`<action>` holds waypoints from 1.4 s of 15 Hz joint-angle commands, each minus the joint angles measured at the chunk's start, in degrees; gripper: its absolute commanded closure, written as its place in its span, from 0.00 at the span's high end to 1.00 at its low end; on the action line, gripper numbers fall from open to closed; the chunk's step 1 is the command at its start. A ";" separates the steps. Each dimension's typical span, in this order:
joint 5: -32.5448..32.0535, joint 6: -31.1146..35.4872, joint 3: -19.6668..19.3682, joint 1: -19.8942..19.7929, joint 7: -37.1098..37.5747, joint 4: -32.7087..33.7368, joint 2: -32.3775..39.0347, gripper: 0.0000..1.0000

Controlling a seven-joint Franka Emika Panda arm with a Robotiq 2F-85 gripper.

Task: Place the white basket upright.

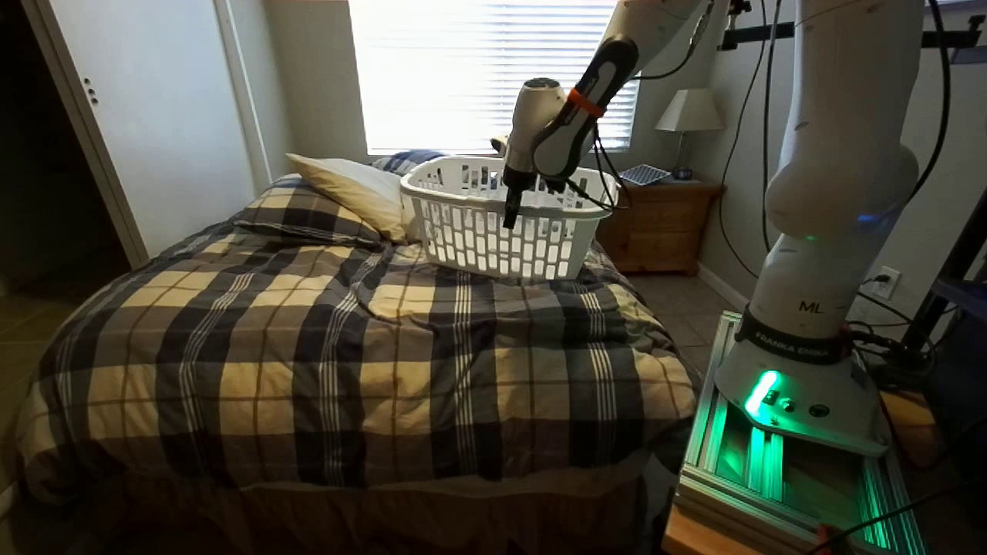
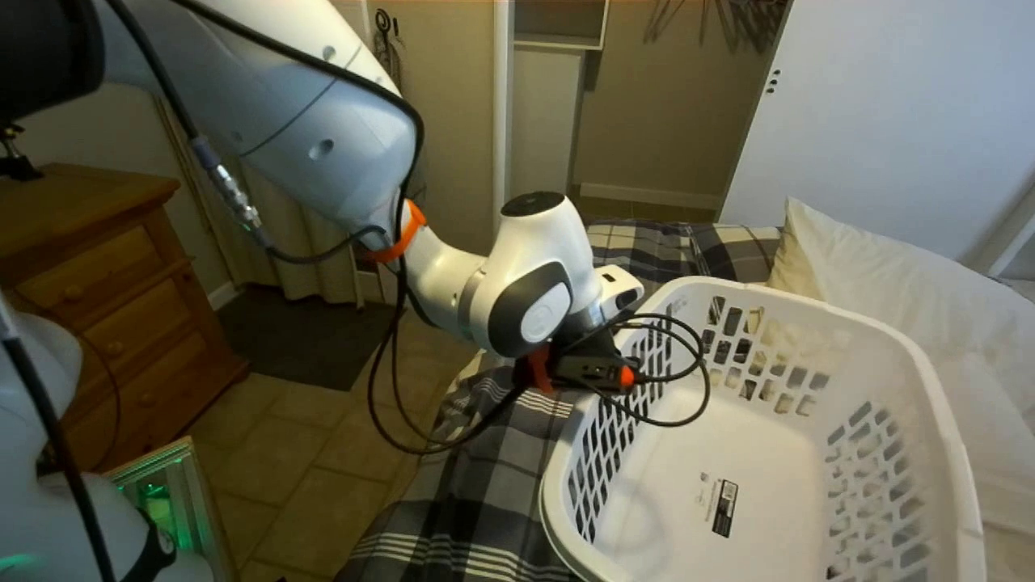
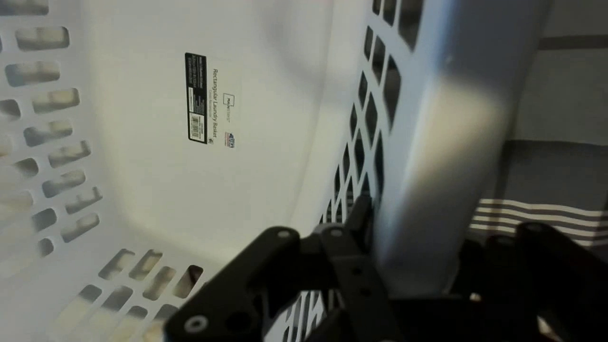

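Observation:
The white basket (image 1: 463,199) stands upright on the plaid bed, with its opening facing up. In an exterior view its inside floor (image 2: 760,436) with a black label shows nothing in it. My gripper (image 1: 512,210) points down over the basket's long near rim. In the wrist view one finger of the gripper (image 3: 415,247) is inside the slotted wall and the other is outside. The thin wall of the basket (image 3: 441,156) fills the gap between them, and the fingers appear shut on it. The outer finger is dark and partly hidden in the wrist view.
The bed (image 1: 370,331) has a plaid cover. A cream pillow (image 1: 362,193) leans beside the basket, with a plaid pillow (image 1: 301,208) under it. A wooden nightstand (image 1: 659,231) with a lamp (image 1: 688,112) stands behind. Loose black cables (image 2: 703,364) hang from the wrist over the basket.

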 commanded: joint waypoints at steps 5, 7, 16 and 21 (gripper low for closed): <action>11.52 -4.61 -0.40 6.36 -13.35 -11.78 -12.70 0.06; 13.20 -5.59 -0.99 7.81 -15.44 -13.81 -15.14 0.07; 11.04 -11.73 -4.78 13.49 -9.83 -14.37 -27.70 0.73; 8.14 -14.32 -4.39 14.80 -4.99 -11.90 -34.72 1.00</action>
